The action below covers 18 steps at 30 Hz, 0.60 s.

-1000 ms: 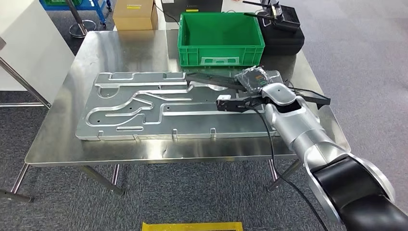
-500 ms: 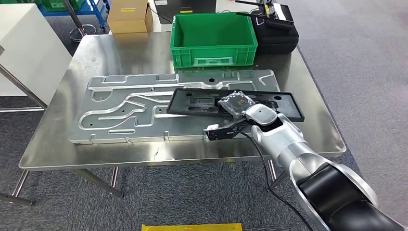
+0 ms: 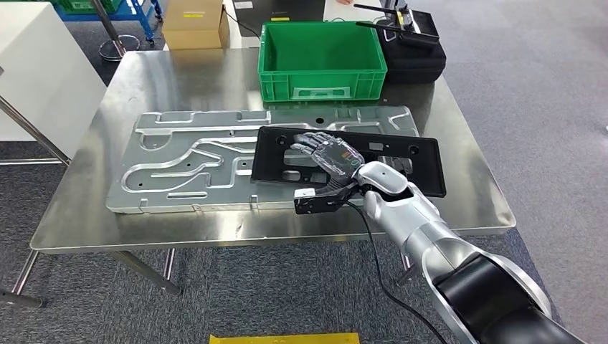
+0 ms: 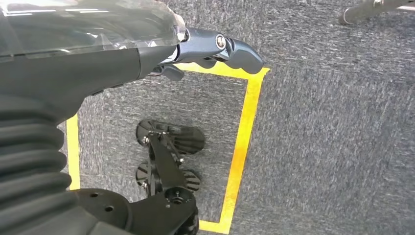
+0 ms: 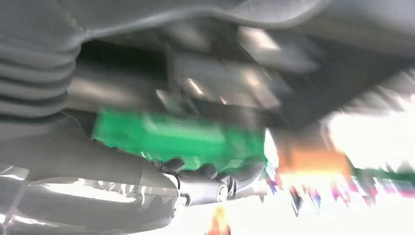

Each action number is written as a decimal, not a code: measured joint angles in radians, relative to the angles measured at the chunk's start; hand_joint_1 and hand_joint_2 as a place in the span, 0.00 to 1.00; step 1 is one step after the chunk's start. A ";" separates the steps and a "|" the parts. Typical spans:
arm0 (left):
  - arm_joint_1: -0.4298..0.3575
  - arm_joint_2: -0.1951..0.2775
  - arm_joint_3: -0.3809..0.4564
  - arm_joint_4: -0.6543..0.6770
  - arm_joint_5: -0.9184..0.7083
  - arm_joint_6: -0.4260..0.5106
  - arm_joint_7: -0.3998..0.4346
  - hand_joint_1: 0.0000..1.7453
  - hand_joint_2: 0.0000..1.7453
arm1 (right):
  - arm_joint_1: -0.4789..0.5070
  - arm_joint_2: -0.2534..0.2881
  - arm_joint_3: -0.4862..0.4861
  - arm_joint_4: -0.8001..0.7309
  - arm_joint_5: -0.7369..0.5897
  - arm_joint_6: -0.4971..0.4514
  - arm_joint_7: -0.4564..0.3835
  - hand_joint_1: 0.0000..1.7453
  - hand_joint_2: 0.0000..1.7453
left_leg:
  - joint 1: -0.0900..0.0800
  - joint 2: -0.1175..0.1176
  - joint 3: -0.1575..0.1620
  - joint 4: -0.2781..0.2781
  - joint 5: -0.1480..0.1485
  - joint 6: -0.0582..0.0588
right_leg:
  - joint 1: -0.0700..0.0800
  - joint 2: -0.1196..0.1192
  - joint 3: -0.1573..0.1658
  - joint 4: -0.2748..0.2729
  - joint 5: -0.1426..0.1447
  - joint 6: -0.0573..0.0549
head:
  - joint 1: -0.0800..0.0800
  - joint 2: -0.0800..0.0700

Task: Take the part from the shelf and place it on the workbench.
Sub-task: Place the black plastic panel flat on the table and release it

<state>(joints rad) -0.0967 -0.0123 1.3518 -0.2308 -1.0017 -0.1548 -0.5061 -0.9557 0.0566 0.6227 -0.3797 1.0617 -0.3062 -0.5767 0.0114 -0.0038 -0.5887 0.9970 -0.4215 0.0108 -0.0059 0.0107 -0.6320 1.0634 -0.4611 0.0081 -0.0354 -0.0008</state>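
Black part point(image 3: 387, 154) lies flat on the worktop point(image 3: 179, 79), overlapping the aluminium plate point(image 3: 186, 161). Right hand point(image 3: 326, 154) moves quickly over it, fingers spread, holding nothing. Left hand point(image 4: 205, 46) hangs over floor, fingers curled, empty.

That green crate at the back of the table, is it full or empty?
Empty. The head view looks down into the green crate and shows its bare floor and inner walls.

You won't find any wording you can actually read here. The brown cardboard box point(image 3: 191, 21) behind the steel workbench carries a yellow label, and the green plastic crate point(image 3: 320, 59) has a pale panel on its front wall, but the print on both is too small to make out.
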 joint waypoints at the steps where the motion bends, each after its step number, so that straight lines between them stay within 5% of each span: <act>1: 0.000 0.000 0.000 0.000 0.000 -0.002 -0.001 0.00 0.00 | 0.008 0.000 -0.014 -0.028 -0.038 -0.019 -0.025 0.00 0.00 | 0.002 0.001 0.001 -0.004 0.003 0.003 | 0.000 -0.001 -0.021 0.048 -0.030 0.003 | 0.001 0.000; 3: 0.000 0.000 0.000 0.000 0.000 -0.010 -0.004 0.00 0.00 | 0.047 -0.007 -0.044 -0.123 -0.125 -0.046 -0.048 0.00 0.00 | 0.001 0.001 0.001 -0.004 0.003 0.007 | -0.002 -0.003 -0.080 0.180 -0.093 0.008 | 0.002 0.000; 5: 0.002 -0.001 0.000 0.000 0.000 -0.016 -0.009 0.00 0.00 | 0.114 -0.035 -0.069 -0.271 -0.202 -0.058 -0.030 0.00 0.00 | 0.002 -0.003 0.000 -0.002 0.002 0.008 | -0.005 -0.004 -0.106 0.239 -0.101 0.012 | 0.002 0.000; 8: 0.007 -0.006 0.000 0.001 0.004 -0.025 -0.023 0.00 0.00 | 0.205 -0.101 -0.111 -0.506 -0.263 -0.097 0.013 0.00 0.00 | 0.001 -0.010 0.000 0.007 -0.005 0.003 | -0.008 -0.008 -0.024 0.077 -0.016 0.009 | 0.002 0.000; 10: 0.009 -0.010 0.000 0.001 0.013 -0.033 -0.035 0.00 0.00 | 0.277 -0.154 -0.155 -0.653 -0.283 -0.170 0.028 0.00 0.00 | -0.002 -0.014 -0.002 0.016 -0.011 -0.005 | -0.004 -0.012 0.023 -0.020 0.012 0.002 | 0.002 0.000; 15: 0.025 -0.025 0.004 0.001 0.052 -0.040 -0.062 0.00 0.00 | 0.574 -0.273 -0.375 -0.972 -0.269 -0.359 0.046 0.00 0.00 | -0.001 -0.015 -0.010 0.049 -0.047 -0.026 | -0.005 -0.019 0.042 -0.048 0.012 -0.020 | 0.001 0.000; 18: 0.030 -0.037 0.018 0.001 0.076 -0.036 -0.069 0.00 0.00 | 0.774 -0.300 -0.558 -1.095 -0.271 -0.387 0.043 0.00 0.00 | 0.003 -0.003 -0.079 0.226 -0.146 -0.036 | -0.006 -0.024 0.049 -0.052 0.009 -0.028 | 0.001 0.000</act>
<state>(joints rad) -0.0663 -0.0489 1.3696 -0.2296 -0.9259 -0.1905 -0.5755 -0.1818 -0.2437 0.0649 -1.4743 0.7907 -0.6930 -0.5338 0.0141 -0.0066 -0.6680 1.2227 -0.5678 -0.0248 -0.0121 -0.0138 -0.5834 1.0114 -0.4522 -0.0200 -0.0347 -0.0008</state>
